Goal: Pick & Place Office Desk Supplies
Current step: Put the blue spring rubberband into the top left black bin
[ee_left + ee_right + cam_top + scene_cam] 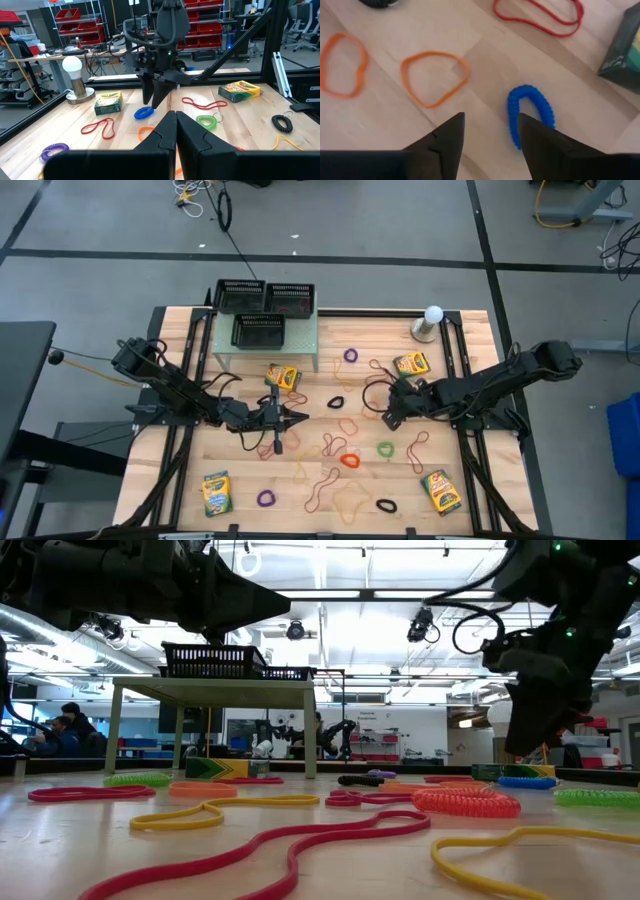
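Rubber bands in many colours lie scattered over the wooden table [200,450]. My right gripper [490,120] is open just above the wood, nothing between its fingers. A blue coiled band [532,112] lies flat beside one fingertip, and an orange band [435,77] lies on its other side. In the left wrist view the right gripper [154,97] points down over that blue coil [144,112]. My left gripper [300,417] hovers shut and empty near the table's middle. Crayon boxes sit at the back [283,376] [411,364] and at the front [216,492] [441,491].
Black mesh trays [265,315] rest on a pale raised stand at the back. A white ball-topped grey stand [432,323] is at the back right. Green [206,121], black [282,122] and purple [55,150] coils lie around. People sit in the room beyond [60,735].
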